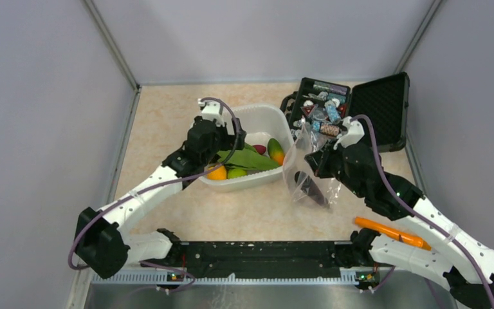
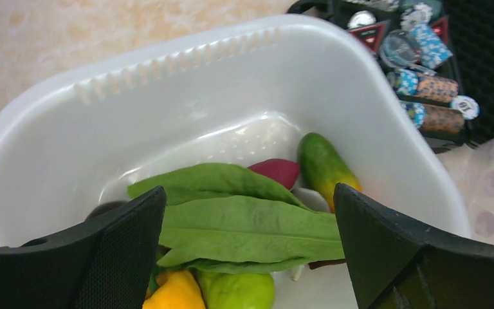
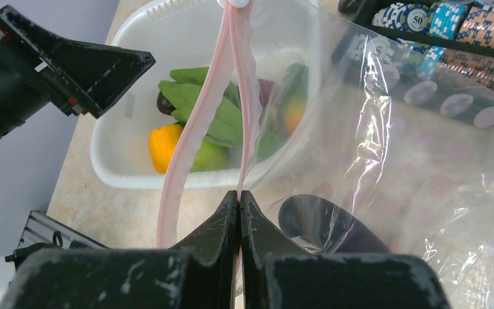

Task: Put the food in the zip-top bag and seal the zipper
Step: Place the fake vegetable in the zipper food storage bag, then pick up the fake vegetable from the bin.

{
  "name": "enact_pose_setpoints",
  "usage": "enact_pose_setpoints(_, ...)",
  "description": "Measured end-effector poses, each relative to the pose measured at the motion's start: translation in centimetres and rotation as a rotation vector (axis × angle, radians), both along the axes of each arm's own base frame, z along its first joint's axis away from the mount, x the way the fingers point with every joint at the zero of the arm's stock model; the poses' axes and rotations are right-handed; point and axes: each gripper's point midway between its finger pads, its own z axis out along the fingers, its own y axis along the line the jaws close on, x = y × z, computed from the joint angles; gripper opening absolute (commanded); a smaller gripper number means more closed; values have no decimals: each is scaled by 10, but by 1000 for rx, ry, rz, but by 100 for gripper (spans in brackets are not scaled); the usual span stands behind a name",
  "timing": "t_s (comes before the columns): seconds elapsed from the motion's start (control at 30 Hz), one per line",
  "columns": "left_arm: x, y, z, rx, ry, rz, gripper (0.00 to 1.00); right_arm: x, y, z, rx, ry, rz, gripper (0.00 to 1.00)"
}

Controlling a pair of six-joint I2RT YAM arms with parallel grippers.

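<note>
The left hand [image 2: 247, 219] hung spread apart over the white tub [image 2: 167, 77], which held the leafy piece [image 2: 251, 228] and most food [image 2: 325, 167]. Only one dark piece [image 3: 325, 222] sat inside the zip-top bag [image 3: 392, 161] at the tub's 3 o'clock. The right hand [image 3: 239, 194] was clamped on its mouth, zipper [image 3: 196, 109] unsealed. A black case [image 1: 373, 106] crowded the bag's 1 o'clock.

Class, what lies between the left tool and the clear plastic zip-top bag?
Top view: the long green leafy piece, a green-and-orange fruit and the white plastic tub's right wall lie between the left tool and the clear zip-top bag.

Lab cell: grey panel walls [image 1: 38, 96] enclose table [image 1: 161, 122].
</note>
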Motion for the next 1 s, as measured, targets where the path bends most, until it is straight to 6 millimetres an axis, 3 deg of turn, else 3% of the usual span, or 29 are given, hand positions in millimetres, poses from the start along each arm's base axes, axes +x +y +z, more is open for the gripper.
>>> enact_pose_setpoints(0.07, 7, 12, -13, -26, 69, 55, 99, 0, 0, -2, 2, 5, -3, 0)
enact_pose_setpoints(0.17, 8, 15, -30, -76, 161, 88, 99, 0, -1, -6, 4, 11, -13, 0)
enact_pose_setpoints(0.27, 6, 4, -42, -135, 259, 94, 99, 0, -3, -8, 6, 13, -22, 0)
enact_pose_setpoints(0.47, 13, -23, -40, -278, 382, 100, 99, 1, -7, -6, 12, 11, -47, 0)
enact_pose_setpoints(0.67, 11, -37, -55, -421, 517, 152, 99, 2, -8, -6, 28, 10, -59, 0)
enact_pose_setpoints(0.83, 17, -18, -66, -466, 597, 414, 99, 2, -8, -6, 31, 11, -62, 0)
enact_pose_setpoints(1.0, 35, -12, -49, -486, 599, 641, 99, 2, -11, -7, 33, 7, -76, 0)
